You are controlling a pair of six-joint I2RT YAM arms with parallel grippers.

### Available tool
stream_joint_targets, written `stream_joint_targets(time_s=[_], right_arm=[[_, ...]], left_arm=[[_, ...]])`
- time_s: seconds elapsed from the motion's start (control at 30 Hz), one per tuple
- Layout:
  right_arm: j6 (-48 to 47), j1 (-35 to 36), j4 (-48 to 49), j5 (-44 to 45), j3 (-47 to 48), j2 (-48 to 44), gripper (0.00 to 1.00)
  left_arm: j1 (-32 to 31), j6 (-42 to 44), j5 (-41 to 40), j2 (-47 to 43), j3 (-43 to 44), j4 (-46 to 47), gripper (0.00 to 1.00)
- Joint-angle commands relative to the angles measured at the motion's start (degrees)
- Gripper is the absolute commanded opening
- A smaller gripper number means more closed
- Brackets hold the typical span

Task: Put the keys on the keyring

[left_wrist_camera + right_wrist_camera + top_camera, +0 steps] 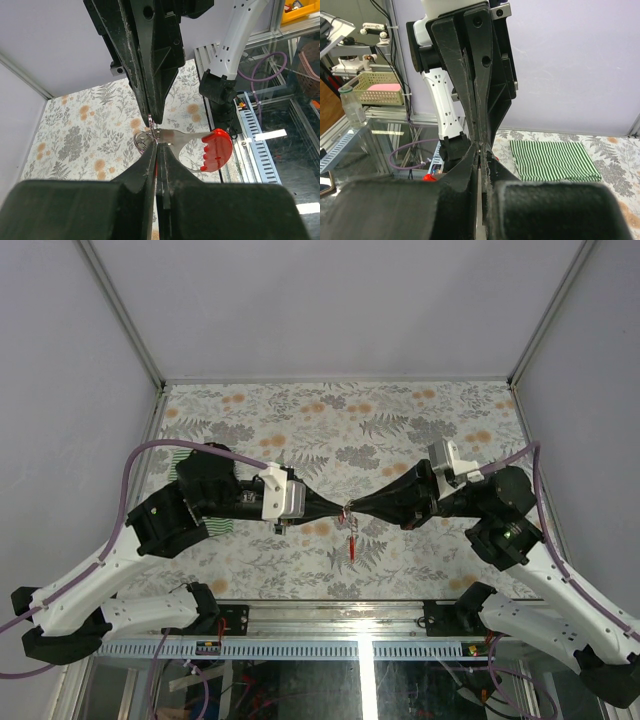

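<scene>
Threading is the step in hand: above the surface [400, 410], left tool [156, 150] is clenched on a red-tagged key [175, 135] and right tool [152, 119] pinches the ring [141, 141] touching it. Next likely calls for sliding the key's hole along the coil.

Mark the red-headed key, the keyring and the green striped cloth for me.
red-headed key [218, 150], left wrist view, on its red plastic head.
keyring [136, 141], left wrist view, on the left curve of the wire loop.
green striped cloth [552, 160], right wrist view, on the middle of the cloth.
</scene>
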Motion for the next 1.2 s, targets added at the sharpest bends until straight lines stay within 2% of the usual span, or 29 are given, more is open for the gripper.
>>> stream_joint_targets(time_s=[0.0, 0.5, 0.8, 0.97, 1.17], right_arm=[[4.8, 0.4, 14.4, 1.5, 0.4, -1.8, 0.00], [13.8, 0.5, 29.6, 5.2, -3.2, -0.7, 0.00], [17.8, 0.5, 37.9, 9.4, -6.0, -0.1, 0.00], [17.4, 0.5, 37.7, 9.3, -6.0, -0.4, 0.00], [13.7, 0.5, 32.0, 6.9, -4.5, -1.2, 0.00]], left_arm=[[0.0, -0.5, 1.1, -0.6, -1.0, 1.5, 0.00], [0.0, -4.4, 4.4, -1.5, -5.7, 10.7, 0.00], [0.1, -9.3, 5.6, -2.5, -9.8, 20.7, 0.04], [0.1, -12.3, 5.4, -3.8, -12.1, 26.3, 0.13], [0.1, -16.3, 2.3, -6.9, -15.4, 34.5, 0.20]])
